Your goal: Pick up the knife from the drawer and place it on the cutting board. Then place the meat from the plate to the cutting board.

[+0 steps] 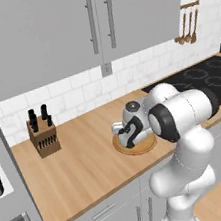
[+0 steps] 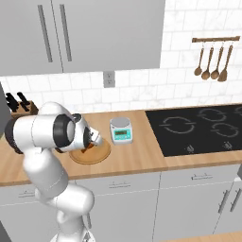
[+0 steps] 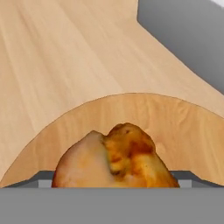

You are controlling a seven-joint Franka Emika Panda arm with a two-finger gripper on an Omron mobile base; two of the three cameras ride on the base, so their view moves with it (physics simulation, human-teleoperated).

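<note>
No brand, label or readable writing appears anywhere; the display of the small kitchen scale [image 2: 121, 129] is a pale green patch with nothing legible on it. The white arm bends forward and down over a wooden counter [image 1: 85, 162], its hand lowered onto the round light wooden plate [image 2: 97, 154] that sits near the counter's front edge. In the left base view the gripper [image 1: 128, 139] is a white and black shape right at the plate [image 1: 139, 148], plainly visible just left of the arm's large white elbow joint. In the right base view the gripper [image 2: 88, 146] reaches in from the left and sits low over the plate, with a trace of orange-brown beneath it. The hand view looks along the plate [image 3: 183, 127] from very close: the meat [image 3: 114, 158], an orange-brown chicken drumstick with a glossy rounded end, lies on the plate at the bottom centre, right at the fingers' position. The fingertips themselves cannot be made out, so I cannot tell whether the jaws are apart or closed on the meat. The left base view adds a wooden knife block [image 1: 43, 133] with black handles standing far left near the tiled wall. The right base view shows the scale just right of the plate, a black cooktop [image 2: 203, 127] farther right, and wooden utensils [image 2: 213, 61] hanging on the wall above.
</note>
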